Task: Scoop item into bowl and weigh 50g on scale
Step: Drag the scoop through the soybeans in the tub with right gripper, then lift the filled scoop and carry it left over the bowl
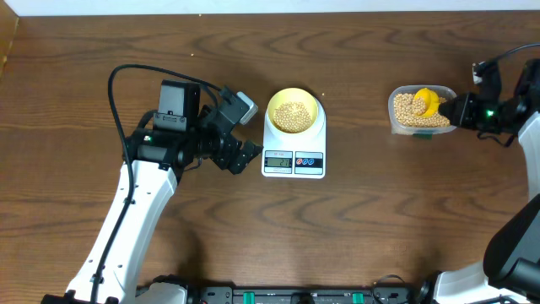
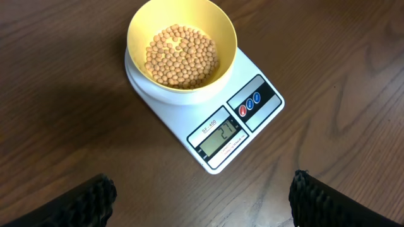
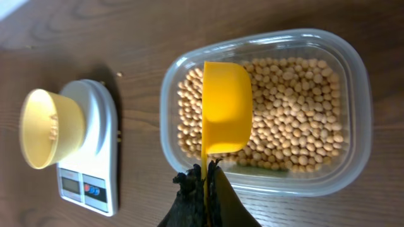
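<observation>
Right gripper (image 3: 205, 180) clamps a yellow plastic scoop (image 3: 226, 107) over the clear plastic tub (image 3: 353, 69) of small tan beans (image 3: 297, 113), left gripper (image 2: 202, 198) gaping empty beside the white digital scale (image 2: 189, 120) bearing the part-filled pale-yellow bowl (image 2: 142, 25); one heaped scoop could overshoot.

Left arm (image 1: 139, 190) has jaws wide apart, right arm (image 1: 494, 110) has jaws clamped.

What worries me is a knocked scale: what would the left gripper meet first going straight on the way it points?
Probably the scale, display end first, straight ahead of the open left gripper; the bowl sits behind. Depth is unclear: angled downward, it might touch the table sooner.
</observation>
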Motion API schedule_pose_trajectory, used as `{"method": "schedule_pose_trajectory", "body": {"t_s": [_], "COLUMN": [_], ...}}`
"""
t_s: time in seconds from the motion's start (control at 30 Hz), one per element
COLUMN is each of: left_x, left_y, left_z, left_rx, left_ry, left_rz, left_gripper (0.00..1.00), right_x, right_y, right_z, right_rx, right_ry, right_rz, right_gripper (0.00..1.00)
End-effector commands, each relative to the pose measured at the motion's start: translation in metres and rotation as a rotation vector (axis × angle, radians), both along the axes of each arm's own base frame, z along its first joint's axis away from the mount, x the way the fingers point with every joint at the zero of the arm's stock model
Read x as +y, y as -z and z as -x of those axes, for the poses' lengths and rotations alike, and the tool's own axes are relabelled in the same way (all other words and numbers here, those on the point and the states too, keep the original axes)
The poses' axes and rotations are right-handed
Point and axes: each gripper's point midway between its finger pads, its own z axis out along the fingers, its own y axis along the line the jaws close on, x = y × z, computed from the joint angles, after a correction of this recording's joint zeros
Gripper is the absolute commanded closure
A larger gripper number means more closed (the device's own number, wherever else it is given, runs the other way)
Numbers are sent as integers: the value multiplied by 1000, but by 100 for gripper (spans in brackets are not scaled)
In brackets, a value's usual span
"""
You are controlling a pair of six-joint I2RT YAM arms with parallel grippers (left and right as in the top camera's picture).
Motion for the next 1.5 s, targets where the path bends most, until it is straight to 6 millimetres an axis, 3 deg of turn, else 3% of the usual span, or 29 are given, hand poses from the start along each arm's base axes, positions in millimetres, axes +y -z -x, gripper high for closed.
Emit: {"method": "schedule_pose_trajectory", "body": {"t_s": [0.0, 0.33, 0.53, 0.77, 0.97, 1.23, 1.47], "left_x": [-2, -2, -2, -2, -2, -2, -2], "left_y": [-8, -8, -8, -8, -8, -8, -8], "left_z": [0, 0, 0, 0, 0, 0, 0], "left_rx": [-26, -26, -26, -26, -26, -26, -26], "left_ry": [21, 21, 21, 21, 21, 21, 21], "left_rz": [13, 13, 13, 13, 13, 13, 13], "left_gripper": [10, 10, 10, 10, 10, 10, 10], "right_x": [4, 9, 23, 31, 61, 118, 156], "right_y": [-13, -30, -54, -58, -61, -76, -69], "right_z": [0, -8, -16, -21, -30, -43, -45], "right_rx": [-45, -87, -177, -171, -190, -272, -236], "right_ry": [-7, 14, -41, -36, -100, -237, -252], "right_rz": [-102, -225, -340, -364, -349, -337, -298], "right_gripper": [99, 99, 99, 99, 99, 99, 99]}}
